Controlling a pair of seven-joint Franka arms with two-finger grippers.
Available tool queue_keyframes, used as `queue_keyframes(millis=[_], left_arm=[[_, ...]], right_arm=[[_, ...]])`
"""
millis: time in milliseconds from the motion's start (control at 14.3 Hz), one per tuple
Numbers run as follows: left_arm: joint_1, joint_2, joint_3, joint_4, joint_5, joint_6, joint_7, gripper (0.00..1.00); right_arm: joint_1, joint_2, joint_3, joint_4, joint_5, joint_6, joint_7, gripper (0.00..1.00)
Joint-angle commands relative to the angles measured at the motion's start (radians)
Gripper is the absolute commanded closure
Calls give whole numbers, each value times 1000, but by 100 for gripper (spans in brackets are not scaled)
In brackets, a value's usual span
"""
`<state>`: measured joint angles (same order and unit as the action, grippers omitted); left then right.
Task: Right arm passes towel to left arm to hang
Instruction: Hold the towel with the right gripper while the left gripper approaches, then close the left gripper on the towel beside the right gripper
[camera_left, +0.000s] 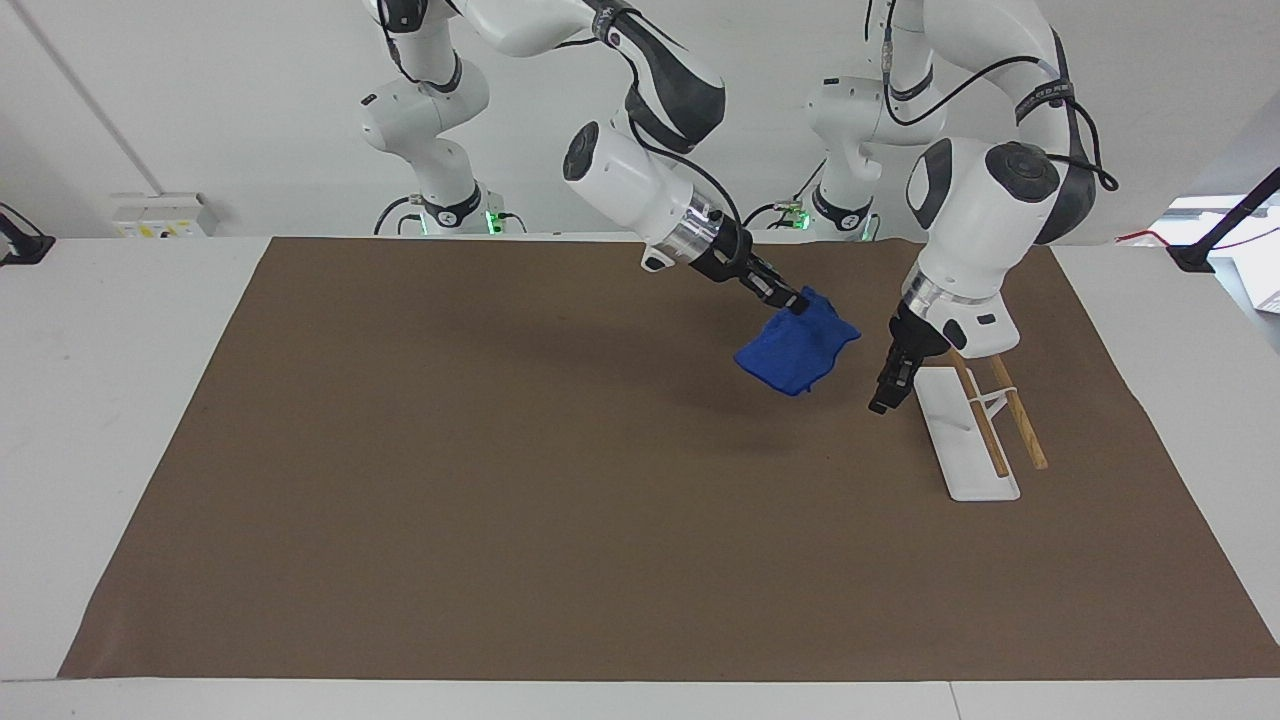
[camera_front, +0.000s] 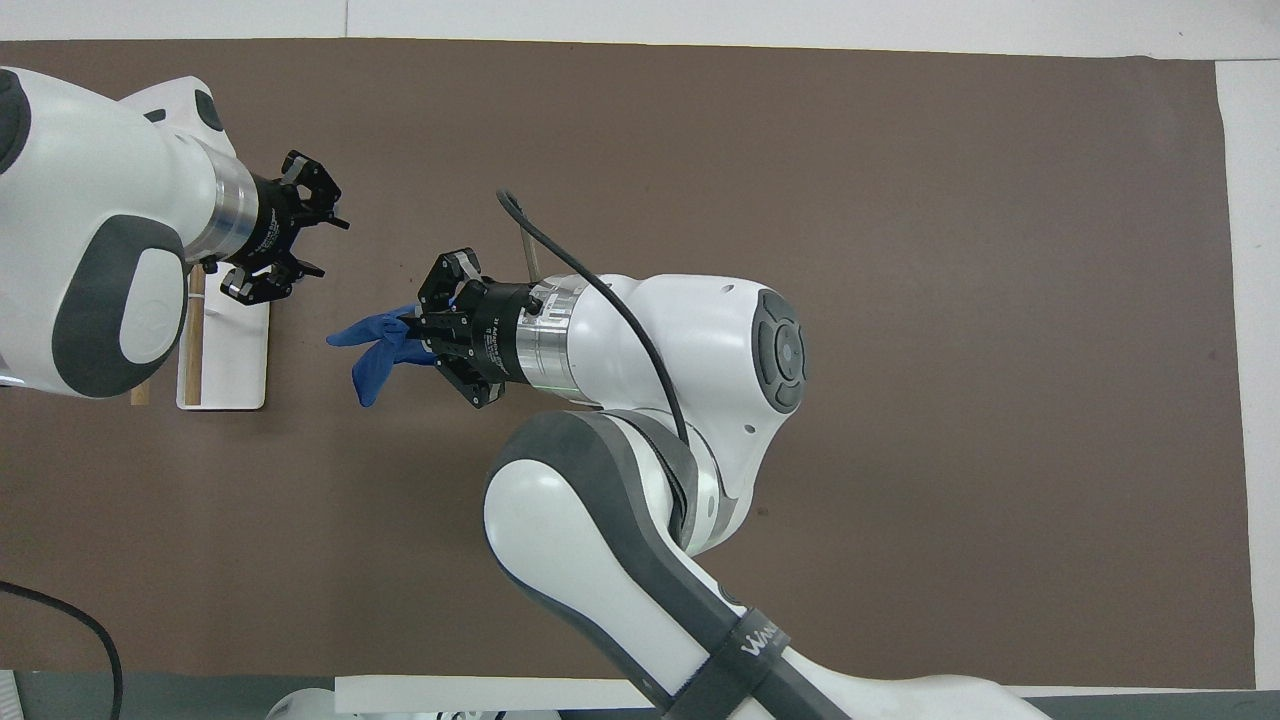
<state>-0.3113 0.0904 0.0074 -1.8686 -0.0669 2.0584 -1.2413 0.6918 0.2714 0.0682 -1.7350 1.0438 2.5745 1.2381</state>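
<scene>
So the big brown mat (camera_left: 640, 520) fills most of both shots, and the action is bunched at the right-center of the facing shot, which is the left-center of the overhead one. The right arm comes down from the top middle of the facing shot, and its right gripper (camera_left: 797, 303) is clamped on the upper corner of the towel (camera_left: 797, 347), so the blue cloth dangles below and ahead of the fingertips, up off the mat with its shadow underneath. My guess is it's held out in the air like that so the loose part is easy for the other arm to grab. The left gripper (camera_left: 880, 400) hangs over the mat in the gap between the towel and the rack (camera_left: 968, 440), not touching the cloth, with its fingers spread apart in the overhead shot (camera_front: 322, 246) and aimed toward the towel (camera_front: 372, 345). The white rack with its wooden bars sits just beside that gripper at right-center of the facing shot, so once the pass happens the hang should be a short trip.
</scene>
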Motion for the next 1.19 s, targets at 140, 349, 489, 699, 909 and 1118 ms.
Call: queue_keyframes(millis=[140,349,489,699,909,1118], left_arm=[[-14,-14,13,35,1,-135,-3,45],[-40,-26,11,35,-1,-196,-7,45],[-54,-34,9,28,-2,-245,-10,45],[-77,-51,9,20,-8,-320,-15,45],[-92,-57,9,16,-10,-347,-49,45],[-94,-66,9,-1,-10,-334,-82,45]], right_arm=[[0,-6,2,-14,21,23,-6,100],[0,-6,2,-14,21,21,-6,100],[0,-6,2,-15,21,23,-8,100],[0,-6,2,-17,21,21,-9,100],[0,-6,2,-17,21,21,-12,100],[0,-6,2,-15,21,21,-17,100]])
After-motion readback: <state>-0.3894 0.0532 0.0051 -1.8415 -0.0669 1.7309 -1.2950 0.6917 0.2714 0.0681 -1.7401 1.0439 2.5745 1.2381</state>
